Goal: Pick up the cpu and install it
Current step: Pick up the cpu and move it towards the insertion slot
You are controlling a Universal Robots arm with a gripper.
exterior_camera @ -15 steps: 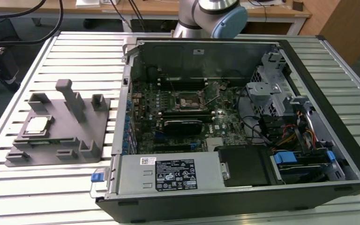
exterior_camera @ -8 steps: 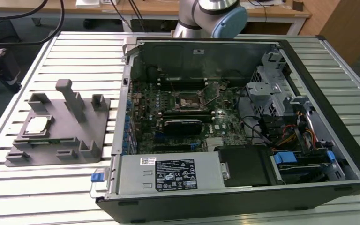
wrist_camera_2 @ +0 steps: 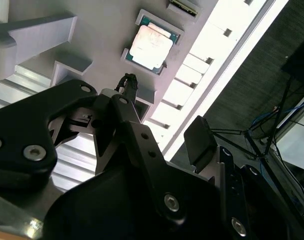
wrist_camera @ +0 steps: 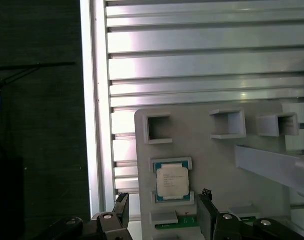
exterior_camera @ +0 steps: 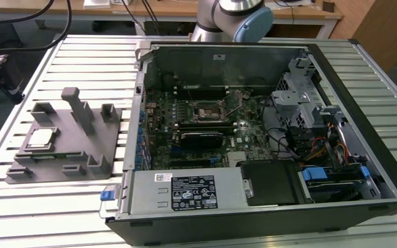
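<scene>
**Black jaws held apart over the cpu [wrist_camera: 172,181] on its grey holder [wrist_camera: 217,160]**

Black fingers [wrist_camera: 122,210] of the gripper [wrist_camera: 164,215] are seen spread wide in both wrist views, with nothing clamped between them. The silver-topped cpu is framed in the gap between the fingertips in the first wrist view, and no contact with it can be made out. In the second wrist view the gripper [wrist_camera_2: 163,112] is pointed toward the same chip [wrist_camera_2: 150,46], which lies beyond the tips and apart from them.

The cpu is laid flat in a shallow square recess of the holder, bounded by low raised lips on two opposite sides. A green strip of board [wrist_camera: 184,220] is seen in the neighbouring slot, just beside the recess and near one fingertip. Several small open-sided pockets and a tall upright post are seen on the holder farther out.

The holder is set on a table [wrist_camera: 207,65] of ribbed aluminium slats, close to one edge of it.

In the exterior view the cpu [exterior_camera: 41,137] is found on the left part of the holder [exterior_camera: 74,147], and the holder is placed just beside an opened case [exterior_camera: 254,222], on the exterior view's left of it. Inside the case a motherboard [exterior_camera: 184,111] is laid flat, with the square socket [exterior_camera: 207,109] near its middle. The socket and the cpu are well apart. Part of the arm [exterior_camera: 229,15] is seen behind the case, at the far side of the table [exterior_camera: 47,206].
</scene>
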